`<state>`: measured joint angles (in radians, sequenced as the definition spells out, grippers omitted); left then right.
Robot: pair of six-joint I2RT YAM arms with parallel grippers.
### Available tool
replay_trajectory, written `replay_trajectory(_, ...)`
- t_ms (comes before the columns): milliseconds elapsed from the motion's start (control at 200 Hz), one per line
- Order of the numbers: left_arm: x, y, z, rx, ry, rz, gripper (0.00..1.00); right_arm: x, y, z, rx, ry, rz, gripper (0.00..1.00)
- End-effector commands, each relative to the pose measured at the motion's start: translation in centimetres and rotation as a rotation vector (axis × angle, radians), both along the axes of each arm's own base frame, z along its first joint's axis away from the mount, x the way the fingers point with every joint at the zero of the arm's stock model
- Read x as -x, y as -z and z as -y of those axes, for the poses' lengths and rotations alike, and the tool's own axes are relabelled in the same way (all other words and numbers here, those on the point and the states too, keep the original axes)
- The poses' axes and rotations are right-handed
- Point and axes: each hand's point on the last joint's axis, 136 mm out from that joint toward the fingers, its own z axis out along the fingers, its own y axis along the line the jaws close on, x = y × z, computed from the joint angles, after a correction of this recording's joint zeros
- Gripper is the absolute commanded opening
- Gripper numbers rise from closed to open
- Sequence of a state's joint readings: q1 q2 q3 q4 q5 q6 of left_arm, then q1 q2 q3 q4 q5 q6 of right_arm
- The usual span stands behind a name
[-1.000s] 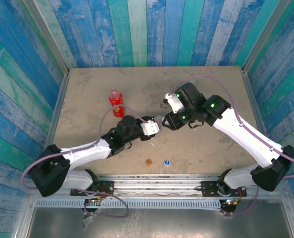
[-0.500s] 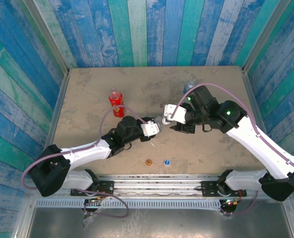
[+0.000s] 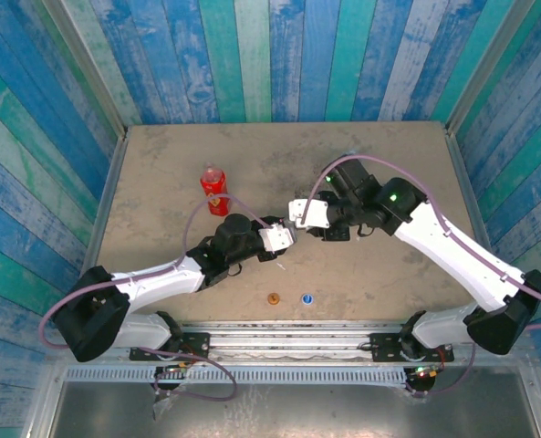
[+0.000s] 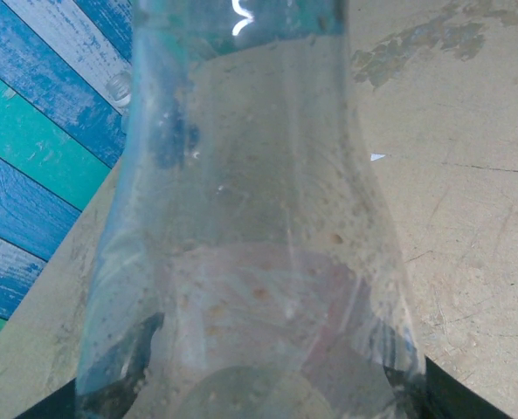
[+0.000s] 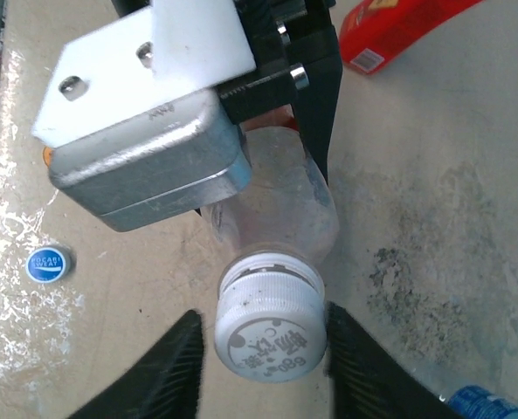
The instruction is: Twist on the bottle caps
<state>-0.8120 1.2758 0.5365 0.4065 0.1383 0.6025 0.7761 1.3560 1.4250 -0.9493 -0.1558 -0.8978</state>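
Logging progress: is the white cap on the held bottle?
On: white cap sits on the neck of the clear bottle; how tight, cannot tell.

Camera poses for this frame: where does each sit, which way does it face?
Top external: above, behind the bases, looking down on the table; left arm, right arm show.
Left wrist: looks along the clear bottle toward table; own fingers at bottom corners.
Right wrist: faces the white cap, own fingers flanking it.
Shared: both wrists see the clear bottle.

the tan bench (image 3: 161, 164) bears a red bottle (image 3: 214, 192) left of centre; orange cap (image 3: 273, 297) and blue cap (image 3: 306, 297) lie near its front edge.
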Motion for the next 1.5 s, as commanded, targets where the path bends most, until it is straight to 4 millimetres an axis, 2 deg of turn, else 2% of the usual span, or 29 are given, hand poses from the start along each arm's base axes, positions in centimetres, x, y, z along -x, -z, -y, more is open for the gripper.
replay_trajectory(0, 0.7, -2.0, -0.1, 0.046, 0.019, 0.024, 0.54, 0.1, -0.3, 0.2, 0.018, -0.005, 0.011, 0.25)
replay_trajectory(205, 0.3, -2.2, 0.0, 0.043, 0.006, 0.038, 0.55, -0.5, -0.7, 0.1, -0.086, 0.203, -0.089, 0.14)
replay_trajectory(260, 0.2, -2.2, -0.1, 0.04, -0.002, 0.04, 0.54, -1.3, -1.3, -0.4, -0.193, 0.361, -0.141, 0.13)
replay_trajectory(315, 0.0, -2.2, -0.2, 0.039, -0.013, 0.041, 0.54, -2.6, -2.1, -0.8, -0.352, 0.595, -0.23, 0.13)
replay_trajectory(370, -0.1, -2.2, -0.2, 0.036, -0.018, 0.043, 0.54, -3.1, -2.9, -1.6, -0.533, 0.807, -0.388, 0.07)
replay_trajectory(421, -0.2, -2.2, -0.3, 0.035, -0.023, 0.043, 0.54, -3.5, -2.7, -1.7, -0.664, 1.038, -0.566, 0.06)
replay_trajectory(456, -0.2, -2.3, -0.3, 0.034, -0.023, 0.044, 0.54, -3.1, -2.4, -2.4, -0.717, 1.105, -0.691, 0.05)
replay_trajectory(511, -0.1, -2.4, -0.3, 0.036, -0.024, 0.045, 0.54, -2.3, -2.6, -4.2, -0.75, 1.035, -0.788, 0.11)
replay_trajectory(596, 0.0, -2.7, -0.3, 0.045, -0.017, 0.048, 0.54, -2.7, -2.2, -2.9, -0.693, 1.053, -0.725, 0.18)
replay_trajectory(696, 0.2, -2.8, -0.3, 0.05, -0.01, 0.043, 0.54, -1.7, -3.0, -2.4, -0.594, 0.802, -0.568, 0.37)
replay_trajectory(761, 0.2, -2.7, -0.3, 0.044, -0.012, 0.04, 0.54, -0.3, -3.1, -1.8, -0.495, 0.594, -0.433, 0.49)
replay_trajectory(831, 0.2, -2.6, -0.4, 0.039, -0.014, 0.039, 0.54, 1.1, -2.6, -0.7, -0.374, 0.398, -0.307, 0.56)
replay_trajectory(1001, 0.4, -2.8, -0.6, 0.04, -0.011, 0.042, 0.55, 2.1, -1.4, 1.0, -0.131, 0.075, -0.067, 0.56)
replay_trajectory(1176, 0.5, -2.9, -0.5, 0.042, -0.003, 0.044, 0.55, 0.6, -1.3, 1.2, -0.024, -0.026, 0.076, 0.54)
replay_trajectory(1252, 0.6, -2.9, -0.4, 0.044, 0.003, 0.04, 0.55, 0.1, -1.7, 0.5, -0.042, -0.034, 0.083, 0.49)
replay_trajectory(1372, 0.7, -2.9, -0.3, 0.045, 0.009, 0.037, 0.55, 0.5, -1.6, -0.6, -0.072, -0.062, 0.029, 0.42)
replay_trajectory(1497, 0.7, -2.7, -0.3, 0.042, 0.01, 0.031, 0.55, 0.8, -1.5, -1.0, -0.087, -0.065, 0.003, 0.33)
